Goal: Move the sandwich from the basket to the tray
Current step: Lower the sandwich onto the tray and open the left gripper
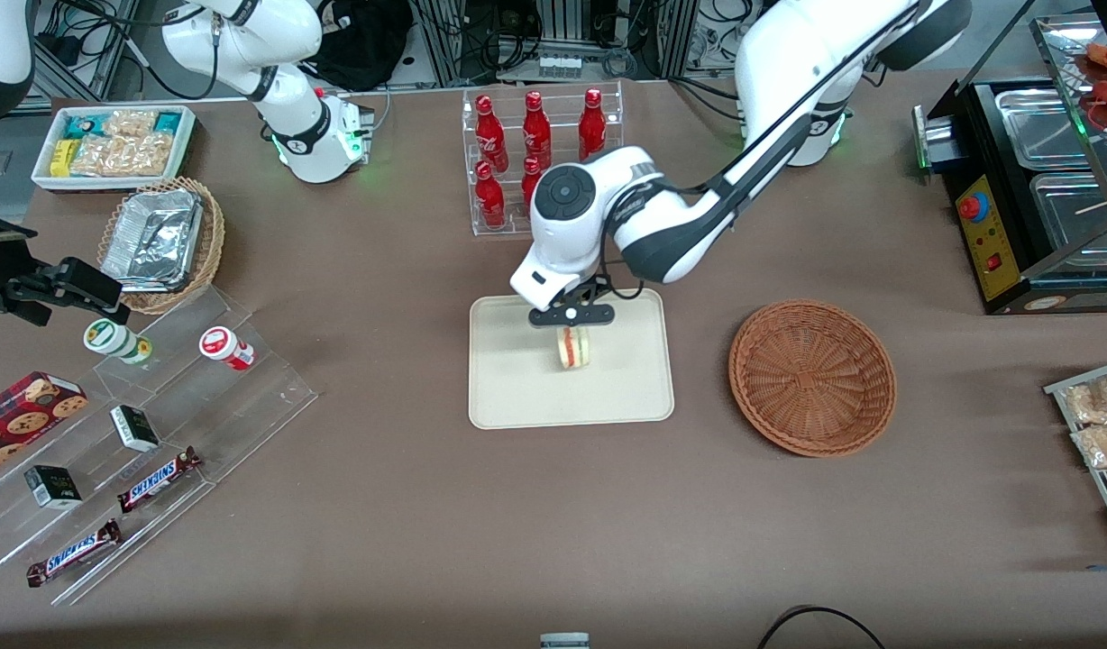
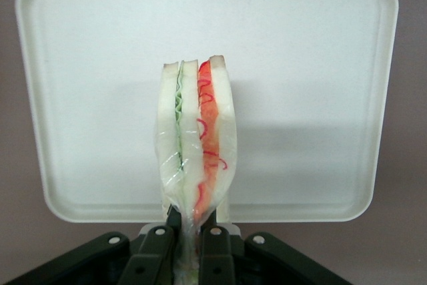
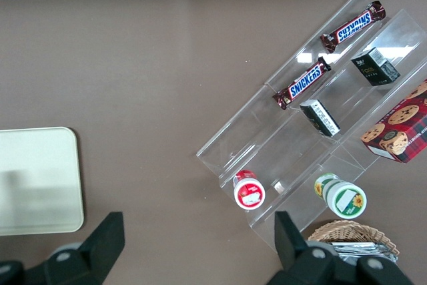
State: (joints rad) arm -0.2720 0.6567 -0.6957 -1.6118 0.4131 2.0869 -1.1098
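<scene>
The sandwich (image 1: 572, 348) is a pale wrapped wedge with green and red-orange layers, hanging over the middle of the cream-white tray (image 1: 508, 397). My gripper (image 1: 571, 330) is above the tray and shut on the sandwich's wrapped end. In the left wrist view the sandwich (image 2: 195, 145) stands out from between the black fingers (image 2: 217, 245), with the tray (image 2: 320, 98) spread beneath it. I cannot tell whether the sandwich touches the tray. The reddish-brown wicker basket (image 1: 812, 375) sits beside the tray, toward the working arm's end, with nothing in it.
A clear rack of red bottles (image 1: 535, 149) stands farther from the front camera than the tray. Toward the parked arm's end are a tan basket of foil trays (image 1: 161, 243), a snack bin (image 1: 112, 144) and a clear stepped shelf (image 1: 148, 451) with candy bars. A black appliance (image 1: 1013, 198) flanks the working arm's end.
</scene>
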